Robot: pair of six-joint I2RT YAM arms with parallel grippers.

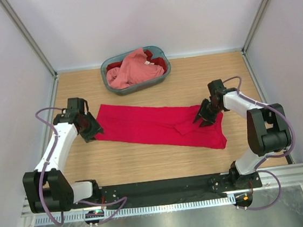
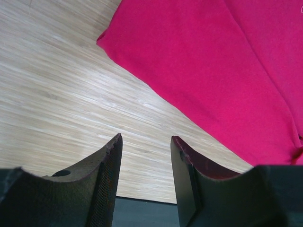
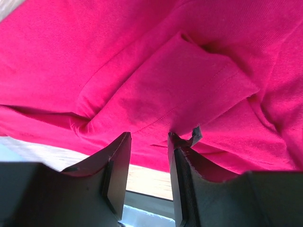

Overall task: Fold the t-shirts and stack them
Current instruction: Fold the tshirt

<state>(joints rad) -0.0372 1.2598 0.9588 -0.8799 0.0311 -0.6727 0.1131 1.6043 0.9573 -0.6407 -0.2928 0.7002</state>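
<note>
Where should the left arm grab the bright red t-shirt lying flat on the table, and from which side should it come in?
Probably the short left edge of the crimson t-shirt, near a corner, coming in low from the left. The shirt lies flat as a long strip, and that edge lies free on the table beside the open left gripper.

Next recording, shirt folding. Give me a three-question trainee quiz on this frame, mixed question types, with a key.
1. True or false: the crimson t-shirt lies on the table, outside the basket.
2. What shows on top in the basket? A) salmon pink t-shirt B) white towel C) nothing
3. Fill in: the left gripper and right gripper both stand ___, holding nothing.
Key: 1 true; 2 A; 3 open.
</note>
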